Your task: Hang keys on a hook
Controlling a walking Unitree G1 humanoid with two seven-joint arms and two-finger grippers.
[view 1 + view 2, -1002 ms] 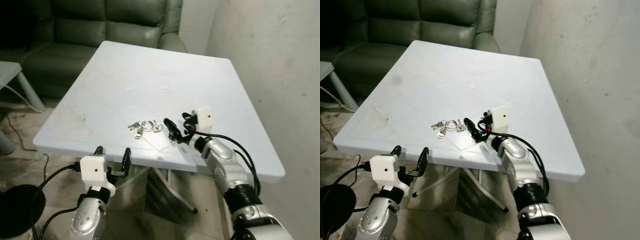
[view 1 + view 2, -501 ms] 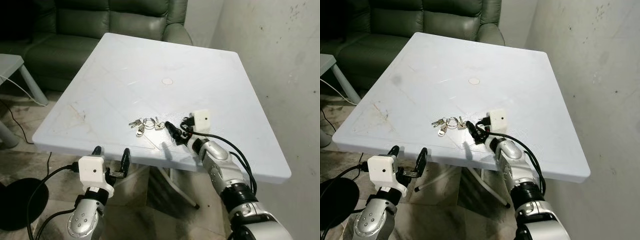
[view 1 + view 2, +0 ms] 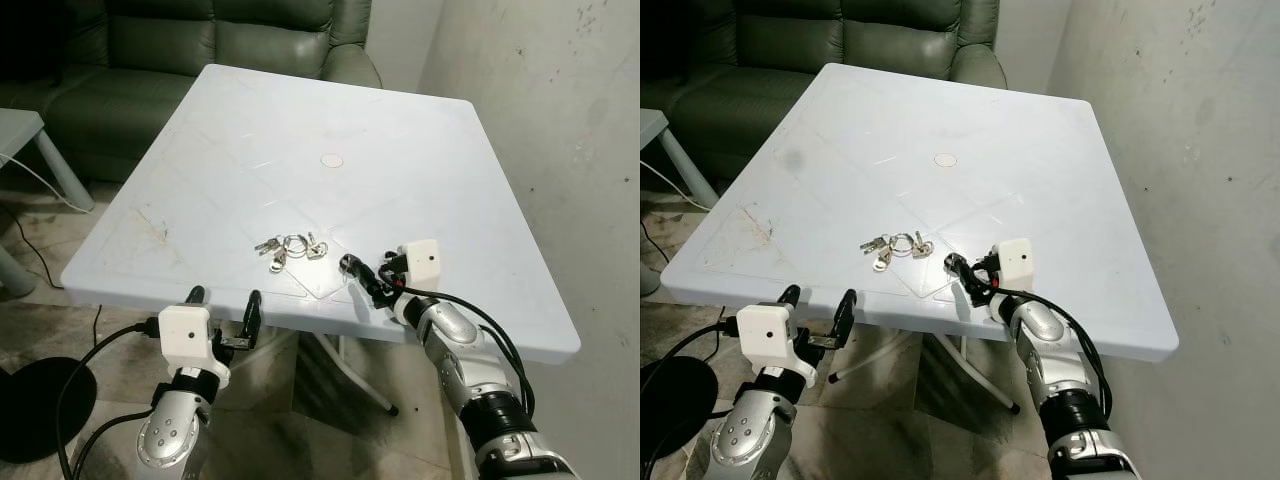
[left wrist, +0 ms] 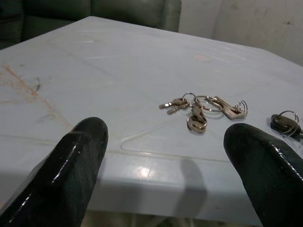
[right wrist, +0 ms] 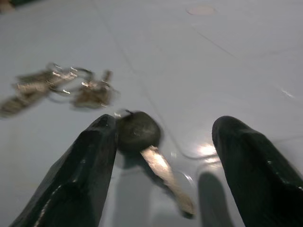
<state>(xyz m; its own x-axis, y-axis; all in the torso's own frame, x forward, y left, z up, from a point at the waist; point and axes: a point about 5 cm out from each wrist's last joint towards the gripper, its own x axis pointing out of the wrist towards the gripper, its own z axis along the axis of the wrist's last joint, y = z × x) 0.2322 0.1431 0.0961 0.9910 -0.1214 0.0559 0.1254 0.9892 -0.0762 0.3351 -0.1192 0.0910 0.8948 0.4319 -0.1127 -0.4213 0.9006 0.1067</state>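
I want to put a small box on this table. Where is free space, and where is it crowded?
The white table is bare from the sofa side to the bunch of keys. The near edge is crowded: those keys, the black-headed key, the right gripper.

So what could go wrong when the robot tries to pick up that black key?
1. The black-headed key lies flat on the table, beside one of the right gripper's open fingers. They might shove it along instead of pinching it.
2. It sits fairly near the table's front edge, so a hard nudge could knock it to the floor.
3. The key bunch lies close by, and a sweeping finger could bump it.
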